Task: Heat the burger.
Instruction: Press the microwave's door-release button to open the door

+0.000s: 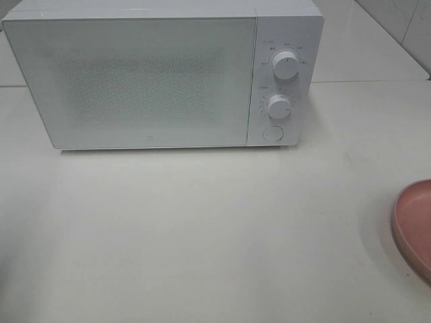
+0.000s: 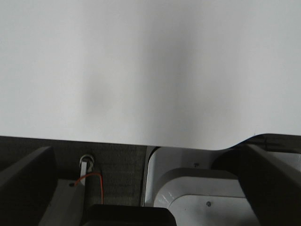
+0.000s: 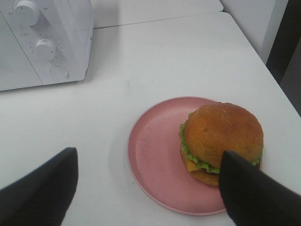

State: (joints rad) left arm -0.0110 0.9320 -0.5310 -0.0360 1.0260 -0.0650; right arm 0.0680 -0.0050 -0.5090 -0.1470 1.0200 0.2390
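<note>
The burger [image 3: 221,134], with a glossy brown bun, green lettuce and yellow cheese, sits on the round pink plate [image 3: 155,150] on the white table. My right gripper [image 3: 148,153] hangs open above the plate. One dark finger [image 3: 254,193] covers the burger's near edge, and the other finger [image 3: 42,193] is off the plate over the bare table. In the exterior view only the plate's rim [image 1: 412,225] shows at the right edge; the burger and both grippers are out of that view. My left gripper [image 2: 146,150] is open and empty over the table's edge.
A white microwave [image 1: 161,74] stands at the back of the table with its door closed. It has two knobs [image 1: 286,65] [image 1: 278,106] and a round button [image 1: 273,132] on its right panel. The microwave's panel [image 3: 47,42] also shows in the right wrist view, apart from the plate.
</note>
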